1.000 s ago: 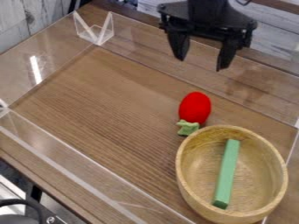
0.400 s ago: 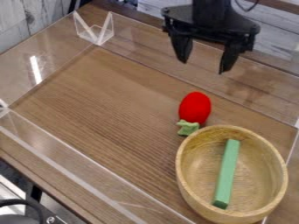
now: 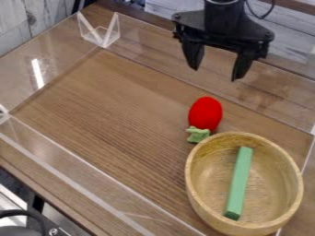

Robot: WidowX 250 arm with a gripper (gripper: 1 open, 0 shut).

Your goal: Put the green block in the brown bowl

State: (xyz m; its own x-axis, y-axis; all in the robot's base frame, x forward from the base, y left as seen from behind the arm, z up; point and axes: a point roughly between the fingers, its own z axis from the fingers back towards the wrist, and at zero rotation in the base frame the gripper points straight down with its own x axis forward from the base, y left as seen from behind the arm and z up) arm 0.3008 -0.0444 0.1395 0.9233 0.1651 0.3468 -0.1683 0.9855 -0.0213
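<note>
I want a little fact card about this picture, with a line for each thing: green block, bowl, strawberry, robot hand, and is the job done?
green block: light green, long and thin, lying inside the bowl
brown bowl: big, round, wooden, on the table
strawberry toy: red with green leaves, outside the bowl, on the table
gripper: black, open, holding nothing, away from the bowl
job: done, the green block is in the bowl

red strawberry toy (image 3: 205,113), wooden table (image 3: 110,111)
</note>
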